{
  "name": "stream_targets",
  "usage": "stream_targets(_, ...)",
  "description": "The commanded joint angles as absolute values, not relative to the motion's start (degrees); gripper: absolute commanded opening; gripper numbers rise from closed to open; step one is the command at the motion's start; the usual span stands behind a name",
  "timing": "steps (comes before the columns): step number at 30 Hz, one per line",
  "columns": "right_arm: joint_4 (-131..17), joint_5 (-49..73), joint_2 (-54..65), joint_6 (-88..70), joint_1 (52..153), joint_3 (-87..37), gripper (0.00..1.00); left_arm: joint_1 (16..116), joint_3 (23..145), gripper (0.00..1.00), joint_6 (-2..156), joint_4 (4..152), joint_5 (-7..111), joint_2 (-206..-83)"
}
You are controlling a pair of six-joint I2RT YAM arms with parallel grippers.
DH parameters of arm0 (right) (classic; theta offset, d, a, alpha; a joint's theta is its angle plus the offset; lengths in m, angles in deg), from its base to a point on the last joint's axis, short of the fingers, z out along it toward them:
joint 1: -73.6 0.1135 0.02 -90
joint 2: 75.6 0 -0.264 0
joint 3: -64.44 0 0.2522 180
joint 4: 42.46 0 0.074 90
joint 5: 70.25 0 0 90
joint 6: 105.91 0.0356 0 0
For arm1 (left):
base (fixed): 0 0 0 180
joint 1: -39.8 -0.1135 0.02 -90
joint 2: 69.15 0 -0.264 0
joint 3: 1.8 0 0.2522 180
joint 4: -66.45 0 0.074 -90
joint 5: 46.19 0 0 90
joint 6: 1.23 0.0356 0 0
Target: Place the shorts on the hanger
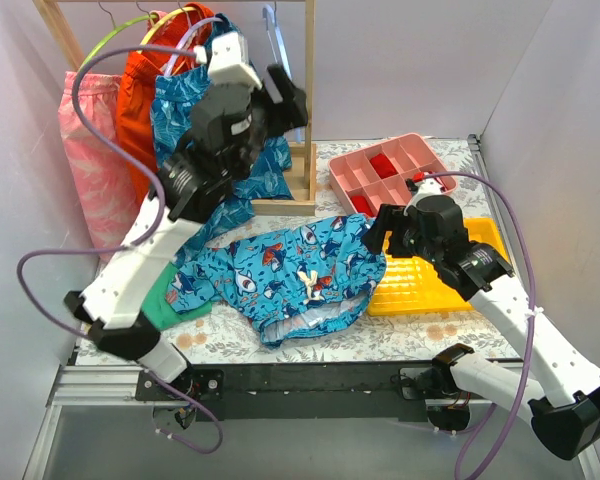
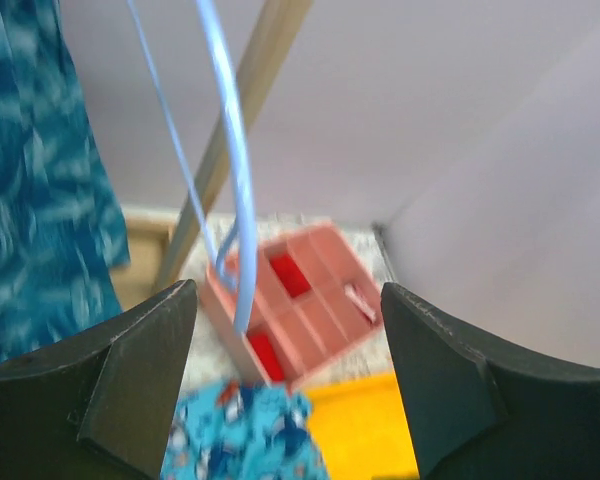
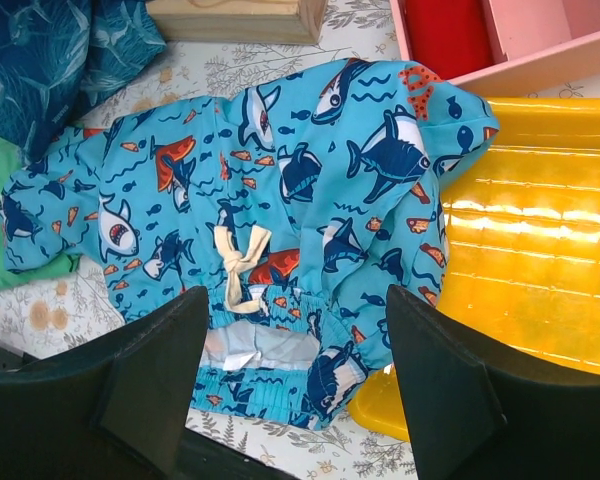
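Top external: left end effector wide by hanger, right one wide over shorts.

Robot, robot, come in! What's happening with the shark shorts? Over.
Left gripper open by hanger on rack. Right gripper open over shorts. Shorts loose on table, nothing on them.

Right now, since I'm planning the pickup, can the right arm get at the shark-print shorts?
Probably yes. The right arm hangs over the shorts with open jaws, and nothing covers them; one edge drapes onto the yellow tray.
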State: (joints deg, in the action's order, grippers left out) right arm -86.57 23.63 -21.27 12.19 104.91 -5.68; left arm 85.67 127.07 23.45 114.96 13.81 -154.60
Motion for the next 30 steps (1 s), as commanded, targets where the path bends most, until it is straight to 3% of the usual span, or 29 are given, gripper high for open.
stream_targets(1,-86.0,23.1,-22.1,11.3,105.3,-6.0,0.79,85.2,143.9,0.73,37.0,117.5,4.8,-167.5)
stream_targets(8,-86.0,21.3,-24.3,12.1,105.5,-3.2,0.78,85.2,144.5,0.73,55.2,95.8,-4.8,-175.4)
stream_targets(14,-85.7,21.4,-26.0,12.6,105.6,-0.8,0.78,84.9,149.2,0.70,61.1,94.5,-8.8,-181.7)
stream_targets(20,-85.8,21.0,-26.5,12.7,105.5,-0.4,0.78,83.5,149.0,0.54,55.0,101.3,-6.6,-182.3)
stream_targets(25,-85.6,20.7,-26.4,12.8,105.5,0.0,0.78,82.5,149.2,0.35,50.3,106.9,-4.2,-182.1)
stream_targets(30,-85.2,20.2,-26.5,13.1,105.5,0.3,0.78,81.2,149.0,0.25,45.1,111.7,-0.5,-180.4)
